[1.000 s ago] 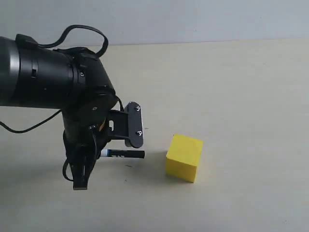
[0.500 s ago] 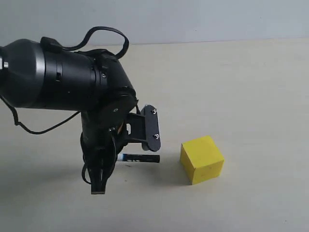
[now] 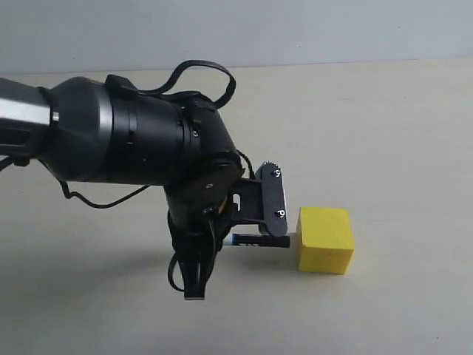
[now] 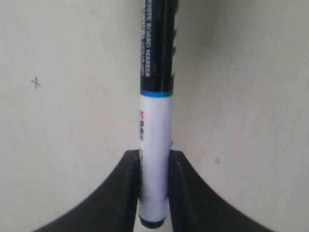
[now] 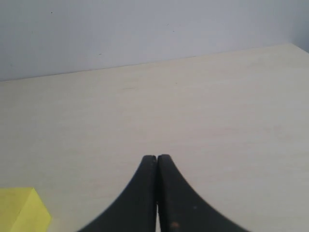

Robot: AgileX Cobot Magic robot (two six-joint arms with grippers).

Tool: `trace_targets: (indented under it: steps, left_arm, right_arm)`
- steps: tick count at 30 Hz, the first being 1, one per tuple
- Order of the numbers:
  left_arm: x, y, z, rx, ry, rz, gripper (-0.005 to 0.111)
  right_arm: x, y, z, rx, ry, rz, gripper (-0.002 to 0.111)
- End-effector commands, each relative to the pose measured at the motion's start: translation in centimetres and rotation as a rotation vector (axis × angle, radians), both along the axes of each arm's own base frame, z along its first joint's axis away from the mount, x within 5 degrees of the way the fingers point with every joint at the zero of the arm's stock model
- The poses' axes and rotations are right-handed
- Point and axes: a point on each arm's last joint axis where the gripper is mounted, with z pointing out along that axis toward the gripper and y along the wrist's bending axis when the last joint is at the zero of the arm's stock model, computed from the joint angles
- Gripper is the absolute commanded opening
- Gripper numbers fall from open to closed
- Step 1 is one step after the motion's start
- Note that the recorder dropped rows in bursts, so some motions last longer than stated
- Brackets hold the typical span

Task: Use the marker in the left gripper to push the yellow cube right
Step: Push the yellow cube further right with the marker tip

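Squeezing the slim white-and-black marker [image 3: 259, 241], the black left pincer [image 4: 153, 189] holds its tip just beside the bright yellow cube [image 3: 325, 239] on the pale tabletop [image 3: 399, 133]; the right pincer [image 5: 157, 164] is closed.

The left arm's wrist [image 3: 133, 140] is a bulky, glossy black cylinder that joins a silver-grey band [image 3: 22, 111]. A thin black cable [image 3: 211, 70] loops above it. A flat black plate [image 3: 275, 194] with a notched top edge carries two small silver screws [image 3: 281, 214]. The left end effector [image 3: 194, 290] has slim black fingers. The right end effector [image 5: 157, 162] has smooth, curved, matte-black ones.
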Motion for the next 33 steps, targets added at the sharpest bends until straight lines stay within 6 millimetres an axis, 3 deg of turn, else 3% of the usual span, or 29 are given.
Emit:
trace_targets:
  steps: [1,6,13,16,20,26,33]
  left_arm:
    - [0.2,1.3,0.1,0.105,0.028,0.061,0.000]
    - [0.2,1.3,0.1,0.102,0.035,0.075,0.000]
    - [-2.0,-2.4,-0.3,-0.066,-0.020,-0.068,0.000]
    - [-2.4,-2.1,-0.5,0.004,-0.010,-0.072,0.000]
    - [-1.3,-0.5,-0.5,0.080,0.004,0.023,0.000]
    - [-0.8,-3.3,-0.2,-0.196,-0.079,-0.062,0.000]
    - [-0.7,-2.4,0.0,-0.070,-0.050,-0.018,0.000]
  right_arm:
    - [0.0,0.0,-0.1,0.000,-0.005,0.002,0.000]
    - [0.0,0.0,-0.1,0.000,-0.005,0.002,0.000]
    - [0.0,0.0,-0.1,0.000,-0.005,0.002,0.000]
    - [0.0,0.0,-0.1,0.000,-0.005,0.002,0.000]
    - [0.0,0.0,-0.1,0.000,-0.005,0.002,0.000]
    - [0.0,0.0,-0.1,0.000,-0.005,0.002,0.000]
    - [0.0,0.0,-0.1,0.000,-0.005,0.002,0.000]
